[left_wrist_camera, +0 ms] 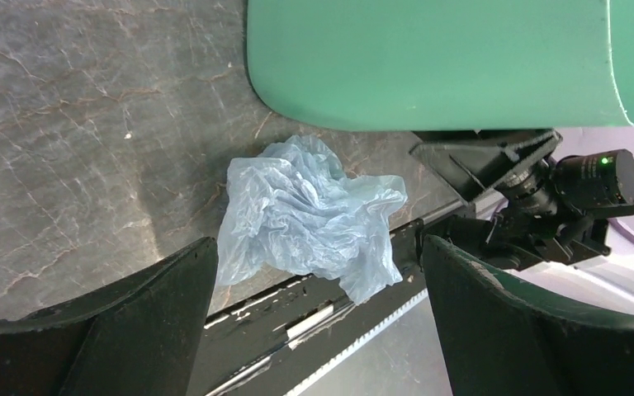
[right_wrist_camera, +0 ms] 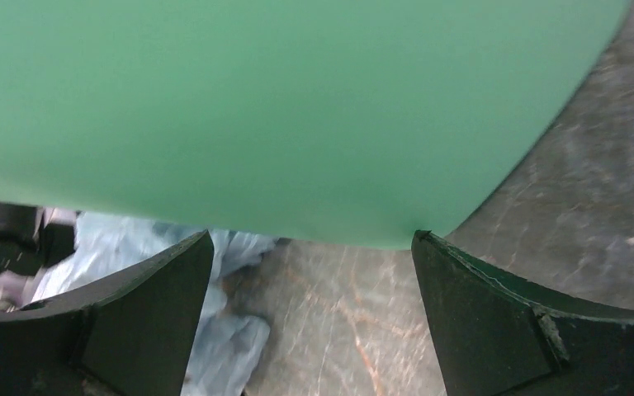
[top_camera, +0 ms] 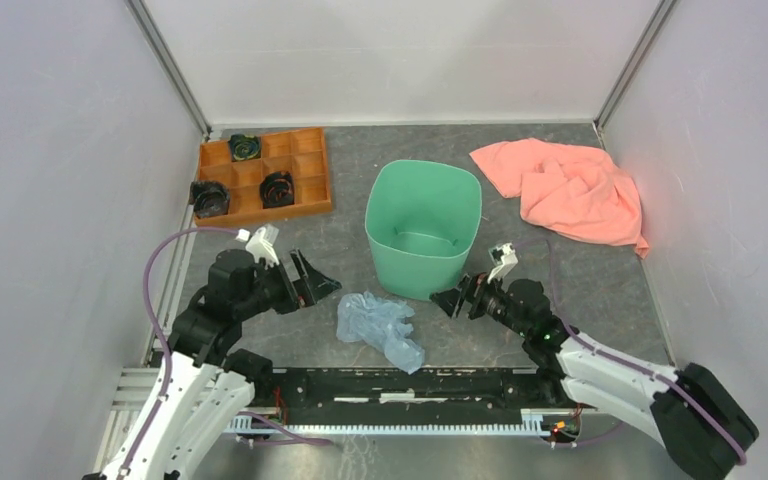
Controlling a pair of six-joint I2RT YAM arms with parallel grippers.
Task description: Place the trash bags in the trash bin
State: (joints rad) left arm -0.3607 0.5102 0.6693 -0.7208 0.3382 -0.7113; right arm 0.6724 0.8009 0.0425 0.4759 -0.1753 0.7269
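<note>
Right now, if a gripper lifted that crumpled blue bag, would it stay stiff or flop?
Probably flop: the bag is thin, crumpled, see-through film, so it would likely droop. It looks light; a push might just bunch it.

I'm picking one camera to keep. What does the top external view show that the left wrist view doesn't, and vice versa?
Top external only: the orange compartment tray, the salmon-pink cloth, the inside of the trash bin. Left wrist only: close-up creases in the trash bag, framed by the open left gripper. Both: that bag on the table before the bin, and the open right gripper.
</note>
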